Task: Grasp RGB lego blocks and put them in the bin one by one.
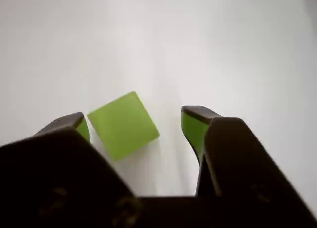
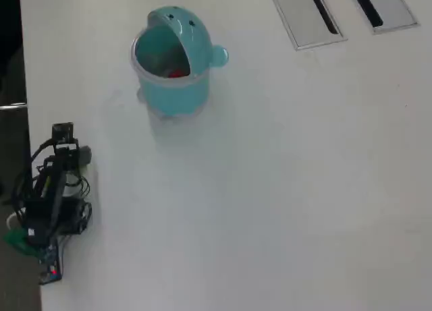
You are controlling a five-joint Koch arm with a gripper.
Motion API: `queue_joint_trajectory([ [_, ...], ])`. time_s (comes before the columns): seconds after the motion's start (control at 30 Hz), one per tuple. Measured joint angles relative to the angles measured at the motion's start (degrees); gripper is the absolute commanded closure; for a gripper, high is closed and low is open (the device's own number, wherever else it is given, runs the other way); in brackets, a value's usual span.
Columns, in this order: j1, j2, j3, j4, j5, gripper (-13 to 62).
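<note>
Item: yellow-green block (image 1: 124, 125). Location: on the white counter (image 1: 163, 45), wrist view, between the two tips of the end effector (image 1: 138, 121) and nearer the left tip than the right. It sits just beside the left tip; whether it touches cannot be told. A clear strip of counter separates it from the right tip. Orientation: turned cornerwise to the jaws, one corner pointing toward the camera, so the flat faces are not square to the jaw pads. No long axis; cube-like.

Item: end effector. State: jaws partly open, nothing pinched, block inside the gap. The inner pads are themselves green.

Judgement: closing would likely meet the block on its corners or swing it round; the left pad would arrive first.

Item: bin (image 2: 175, 65). Location: overhead view, upper left of the counter, hood opening facing down-left in that view. A red block (image 2: 177, 73) shows inside.

Item: arm (image 2: 50, 189). Location: overhead view, left edge of the counter.

Not determinable: the end effector and yellow-green block cannot be made out in the overhead view; no blue block is visible in either view; bin absent from the wrist view, so its bearing from the block is unknown.
</note>
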Motion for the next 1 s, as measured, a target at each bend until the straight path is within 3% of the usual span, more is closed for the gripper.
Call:
queue_joint_trajectory([
  [0.5,0.2,-0.1,9.6,-7.3,0.1,17.2],
  [1.0,0.6,-0.1,9.8,-11.2,0.1,20.5],
])
